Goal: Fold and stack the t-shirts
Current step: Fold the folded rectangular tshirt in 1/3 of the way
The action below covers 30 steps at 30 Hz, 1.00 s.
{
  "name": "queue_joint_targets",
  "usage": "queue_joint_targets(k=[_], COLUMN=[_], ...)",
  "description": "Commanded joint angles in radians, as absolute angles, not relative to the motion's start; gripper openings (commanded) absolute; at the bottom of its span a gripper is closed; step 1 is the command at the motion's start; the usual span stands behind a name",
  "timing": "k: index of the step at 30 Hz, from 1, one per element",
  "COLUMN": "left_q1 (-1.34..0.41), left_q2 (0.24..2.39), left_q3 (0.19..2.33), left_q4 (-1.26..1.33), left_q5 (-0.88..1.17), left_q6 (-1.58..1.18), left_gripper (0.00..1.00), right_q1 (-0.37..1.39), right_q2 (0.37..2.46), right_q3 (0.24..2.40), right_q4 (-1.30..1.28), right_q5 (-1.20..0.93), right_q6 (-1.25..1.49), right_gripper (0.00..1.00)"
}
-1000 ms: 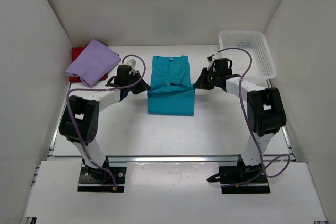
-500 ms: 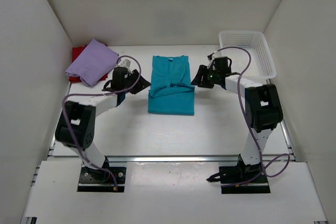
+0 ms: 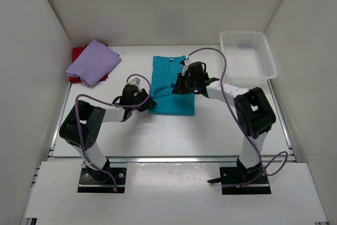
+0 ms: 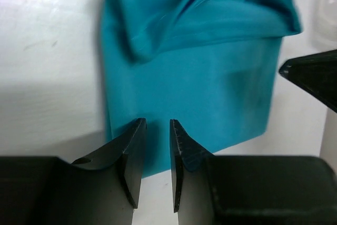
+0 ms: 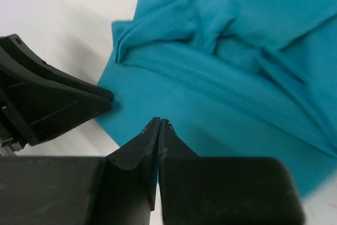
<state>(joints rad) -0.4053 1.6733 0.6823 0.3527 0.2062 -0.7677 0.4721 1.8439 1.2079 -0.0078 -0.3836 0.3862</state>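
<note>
Both hands look empty: my left hand (image 4: 156, 125) slightly parted over the teal shirt (image 3: 166, 69), my right hand (image 5: 159, 122) pinched shut. Folded, the lavender shirt (image 3: 92, 61) tops the red shirt (image 3: 78, 52); teal is unfinished, unstacked.

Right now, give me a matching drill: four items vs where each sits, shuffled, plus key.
Things:
1. teal shirt
2. lavender shirt
3. red shirt
4. basket

Places:
A. far right corner
B. far left, mostly hidden under another shirt
C. centre
D. far left, lying on top of another shirt

Pairs: 1-C, 2-D, 3-B, 4-A
</note>
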Motion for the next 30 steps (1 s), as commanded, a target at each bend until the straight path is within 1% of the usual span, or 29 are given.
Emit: queue_joint_targets(k=[1,5,11,14,18,22,25,26,27,28,30], left_q1=[-0.405,-0.399,-0.403,-0.399,-0.396,-0.403,-0.391,-0.391,-0.39,-0.391,-0.387], left_q2=[1.651,1.626,1.594,1.588,1.577,1.572,1.546,1.533,1.525,1.51,1.482], left_q3=[0.651,0.577,0.502,0.479,0.454,0.451,0.443,0.445,0.448,0.452,0.472], left_q4=[0.393,0.41,0.411,0.416,0.42,0.407,0.407,0.394,0.388,0.382,0.373], left_q5=[0.203,0.204,0.176,0.19,0.184,0.187,0.192,0.193,0.19,0.196,0.206], left_q6=[-0.762,-0.753,-0.716,-0.707,-0.706,-0.698,-0.706,-0.706,-0.706,-0.707,-0.713], left_gripper=[0.36,0.34,0.36,0.35,0.34,0.35,0.35,0.34,0.34,0.35,0.35], right_q1=[0.506,0.569,0.584,0.581,0.569,0.528,0.497,0.491,0.492,0.488,0.486], right_q2=[1.929,2.026,2.109,2.137,2.134,2.206,2.258,2.243,2.208,2.188,2.059], right_q3=[1.282,1.354,1.391,1.413,1.394,1.61,1.791,1.805,1.798,1.739,1.56], right_q4=[0.003,-0.052,-0.014,-0.009,0.122,0.075,-0.038,-0.072,-0.077,-0.075,-0.008], right_q5=[-0.382,-0.354,-0.344,-0.302,-0.244,-0.2,-0.225,-0.233,-0.236,-0.256,-0.29], right_q6=[0.368,0.344,0.367,0.373,0.411,0.401,0.391,0.384,0.383,0.377,0.393], right_gripper=[0.0,0.0,0.0,0.0,0.0,0.0,0.0,0.0,0.0,0.0,0.0])
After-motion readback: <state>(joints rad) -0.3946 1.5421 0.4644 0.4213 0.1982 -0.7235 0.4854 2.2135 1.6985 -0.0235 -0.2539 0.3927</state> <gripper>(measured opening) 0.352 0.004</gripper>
